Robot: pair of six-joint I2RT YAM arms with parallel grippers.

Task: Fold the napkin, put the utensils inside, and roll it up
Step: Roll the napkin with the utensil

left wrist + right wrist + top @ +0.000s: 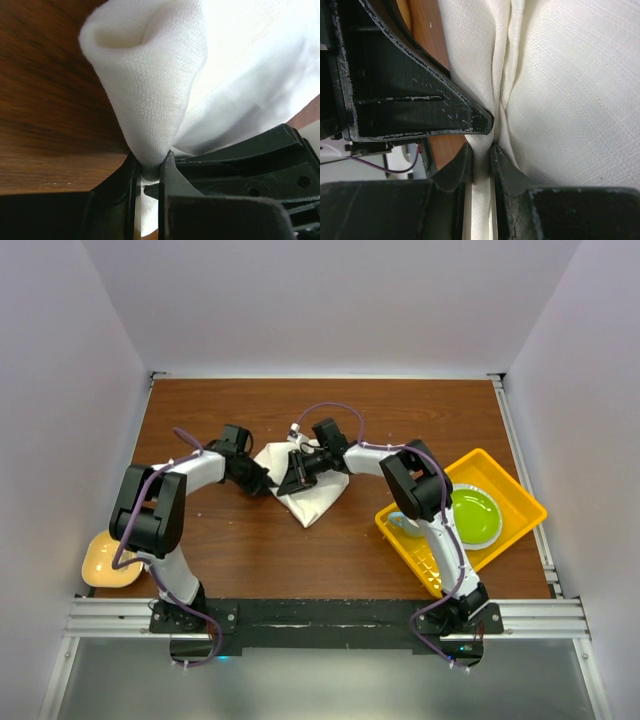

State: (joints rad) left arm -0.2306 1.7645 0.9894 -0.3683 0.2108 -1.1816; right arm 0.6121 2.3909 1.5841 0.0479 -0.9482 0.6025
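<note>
Nearest, both arms stood on their bases at the near edge of the wooden surface [300, 560], each bent sharply at the elbow and angled inward, so that the two wrists lay close together over the middle. The left arm was folded high above the near-left corner, its forearm stretched low toward the right. The right arm leaned over the yellow tray [505, 485], which held a green plate [473, 512], and its forearm pointed left. The left end effector [150, 167] was clenched on a gathered fold of the napkin [318, 498], its fingers pinching the cloth into a narrow neck beyond which a puffed, rounded loop bulged out. Just beside it, the right end effector [481, 155] was likewise clamped tight on a thin pleat of the same cloth. The napkin lay bunched between them at mid-surface, plain white, finely woven and creased. A pointed flap trailed toward the near side, and a smaller part was spread on the far side of the wrists.
</note>
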